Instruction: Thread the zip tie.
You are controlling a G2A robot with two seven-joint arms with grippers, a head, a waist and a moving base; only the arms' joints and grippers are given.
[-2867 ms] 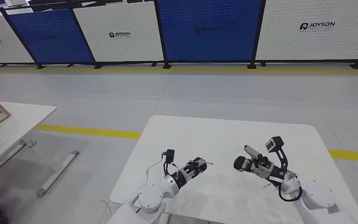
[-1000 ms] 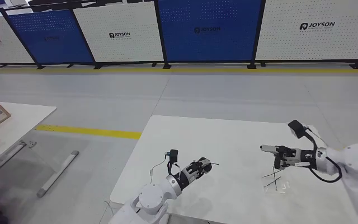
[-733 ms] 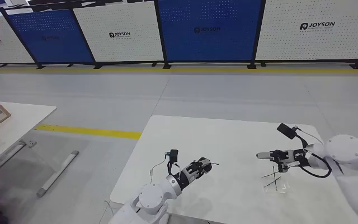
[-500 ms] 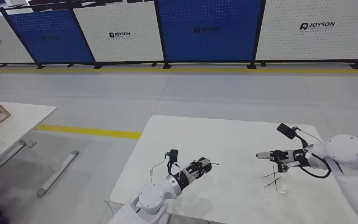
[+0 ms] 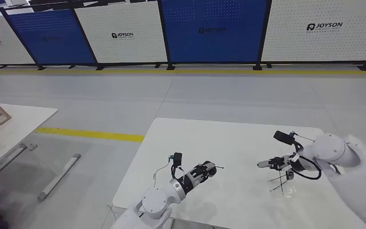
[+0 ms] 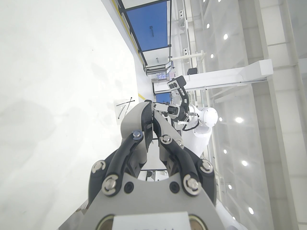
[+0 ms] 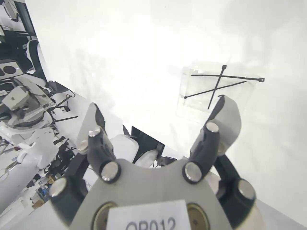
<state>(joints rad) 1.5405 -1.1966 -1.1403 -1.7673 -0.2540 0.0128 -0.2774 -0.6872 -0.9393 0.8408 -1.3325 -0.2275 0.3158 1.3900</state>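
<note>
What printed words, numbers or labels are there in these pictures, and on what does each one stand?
Wall panels: a logo with one brand word on each.
Right label at the base of the right claw: a short code, cut at the edge.
Left label at the base of the left claw: cut off, unreadable.
Table, zip ties: no print.

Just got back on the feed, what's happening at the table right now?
The left gripper is shut on what looks like a thin black zip tie, held out above the white table. The right gripper is open and hovers close to the clear tray, where three loose zip ties lie crossed. It has not taken one, so nothing is threaded yet.
</note>
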